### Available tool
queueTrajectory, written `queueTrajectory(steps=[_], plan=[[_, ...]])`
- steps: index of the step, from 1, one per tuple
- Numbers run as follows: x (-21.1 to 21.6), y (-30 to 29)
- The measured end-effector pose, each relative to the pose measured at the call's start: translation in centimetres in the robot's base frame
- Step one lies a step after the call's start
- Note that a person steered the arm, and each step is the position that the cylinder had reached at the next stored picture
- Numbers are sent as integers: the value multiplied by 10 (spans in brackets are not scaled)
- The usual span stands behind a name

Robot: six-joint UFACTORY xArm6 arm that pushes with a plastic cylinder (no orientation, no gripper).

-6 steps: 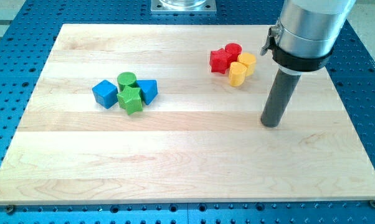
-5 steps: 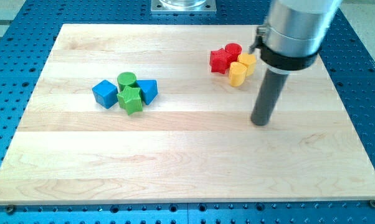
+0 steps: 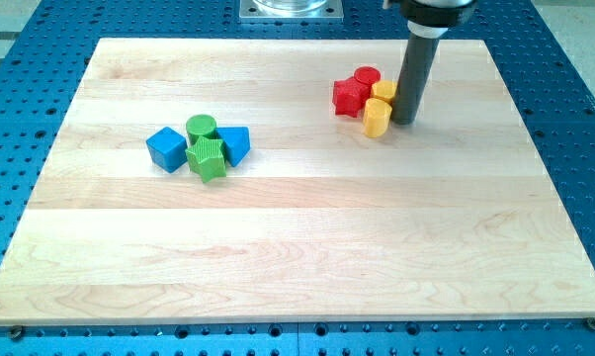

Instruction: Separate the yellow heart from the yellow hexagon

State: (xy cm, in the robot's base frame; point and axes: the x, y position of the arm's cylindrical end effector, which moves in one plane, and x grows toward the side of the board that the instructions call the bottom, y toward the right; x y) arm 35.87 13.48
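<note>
The yellow heart (image 3: pixel 377 117) and the yellow hexagon (image 3: pixel 383 91) sit touching each other at the upper right of the wooden board (image 3: pixel 297 257), the hexagon just above the heart. My tip (image 3: pixel 406 121) stands right beside them on the view's right, close against the heart's right side. The rod hides the hexagon's right part. Whether the tip touches a block cannot be told.
A red star-shaped block (image 3: pixel 350 96) and a red round block (image 3: pixel 369 78) touch the yellow pair on its left. At the left, a blue cube (image 3: pixel 166 148), green cylinder (image 3: pixel 201 127), green star-shaped block (image 3: pixel 209 158) and blue triangle (image 3: pixel 234 144) form a cluster.
My tip has moved up the view and slightly left, from lower right of the yellow blocks to right beside them. The yellow hexagon has moved slightly left and up the view, and the red round block a little with it.
</note>
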Motion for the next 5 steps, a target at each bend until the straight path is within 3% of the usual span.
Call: queueTrajectory(steps=[3, 5], plan=[[24, -72], [16, -40]])
